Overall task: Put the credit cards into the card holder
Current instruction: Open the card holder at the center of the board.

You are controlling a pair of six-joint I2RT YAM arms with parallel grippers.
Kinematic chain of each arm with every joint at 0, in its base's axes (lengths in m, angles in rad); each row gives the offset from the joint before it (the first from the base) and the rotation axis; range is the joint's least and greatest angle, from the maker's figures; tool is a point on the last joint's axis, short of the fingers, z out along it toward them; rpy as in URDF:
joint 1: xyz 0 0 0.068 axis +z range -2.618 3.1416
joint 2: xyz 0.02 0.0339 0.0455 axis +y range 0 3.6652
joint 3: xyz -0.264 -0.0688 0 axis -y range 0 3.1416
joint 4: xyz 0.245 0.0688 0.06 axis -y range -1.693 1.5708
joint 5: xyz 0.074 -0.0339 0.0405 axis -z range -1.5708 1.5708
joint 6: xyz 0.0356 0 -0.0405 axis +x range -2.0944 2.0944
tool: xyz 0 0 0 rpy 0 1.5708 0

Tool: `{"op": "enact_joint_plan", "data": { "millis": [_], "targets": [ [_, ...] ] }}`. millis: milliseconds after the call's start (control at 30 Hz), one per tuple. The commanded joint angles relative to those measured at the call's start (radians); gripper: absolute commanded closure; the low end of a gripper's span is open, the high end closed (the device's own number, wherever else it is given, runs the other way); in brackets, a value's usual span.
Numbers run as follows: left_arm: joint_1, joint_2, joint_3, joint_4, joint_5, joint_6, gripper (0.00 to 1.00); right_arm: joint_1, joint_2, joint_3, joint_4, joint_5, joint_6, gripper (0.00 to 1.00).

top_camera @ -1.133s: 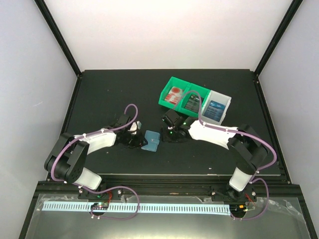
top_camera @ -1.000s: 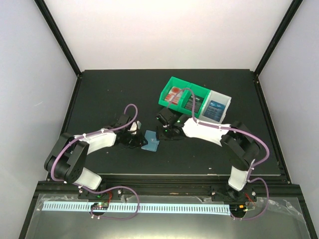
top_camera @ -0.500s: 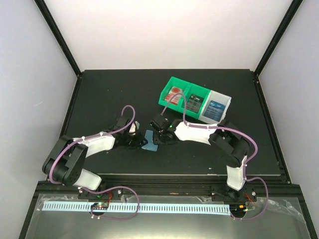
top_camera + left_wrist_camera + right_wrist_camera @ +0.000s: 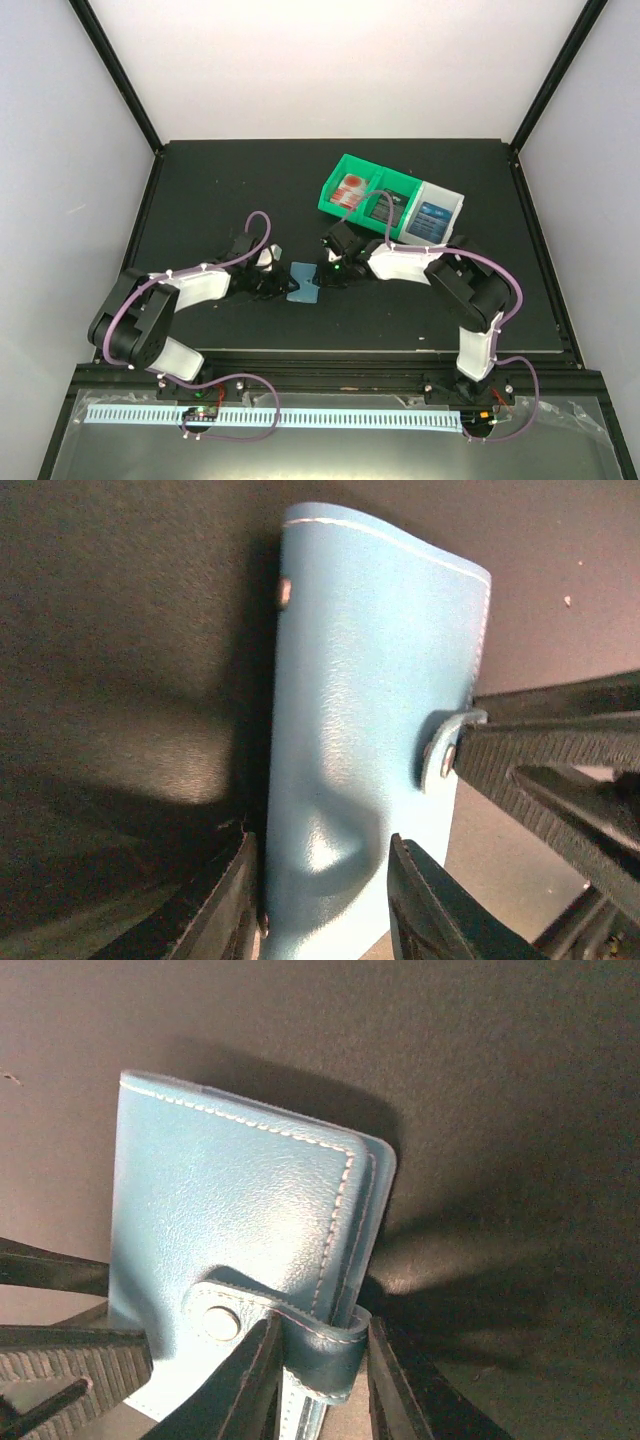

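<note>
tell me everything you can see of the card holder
The card holder is a small blue leather-look wallet with pale stitching, folded shut, its clasp tab snapped over the edge. It is held over the black table, near its middle. The left gripper pinches one end, denting the cover; the right gripper clamps the tab.

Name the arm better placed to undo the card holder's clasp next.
Right, probably: the right gripper straddles the clasp tab, while the left gripper clamps the card holder itself, steadying it.
</note>
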Motion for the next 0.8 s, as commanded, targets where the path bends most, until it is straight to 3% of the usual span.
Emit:
{"op": "enact_joint_plan", "data": {
  "millis": [0, 167, 267, 400, 567, 767],
  "targets": [
    [0.011, 0.053, -0.001, 0.008, 0.134, -0.007, 0.63, -0.063, 0.022, -0.056, 0.052, -0.149, -0.103, 0.74],
    [0.011, 0.086, 0.006, 0.078, 0.211, -0.047, 0.68, -0.070, 0.035, -0.064, 0.103, -0.224, -0.108, 0.74],
    [0.011, 0.075, 0.006, 0.082, 0.198, -0.044, 0.78, -0.070, 0.031, -0.057, 0.102, -0.203, -0.101, 0.73],
    [0.012, 0.056, 0.008, 0.072, 0.155, -0.021, 0.98, -0.067, -0.024, -0.047, 0.026, -0.072, -0.122, 0.64],
    [0.012, 0.039, 0.011, 0.061, 0.164, -0.013, 0.98, -0.016, -0.088, 0.036, -0.138, 0.167, -0.173, 0.43],
    [0.011, 0.015, 0.013, 0.042, 0.169, -0.013, 0.98, 0.060, -0.024, 0.179, -0.277, 0.342, -0.166, 0.37]
  ]
}}
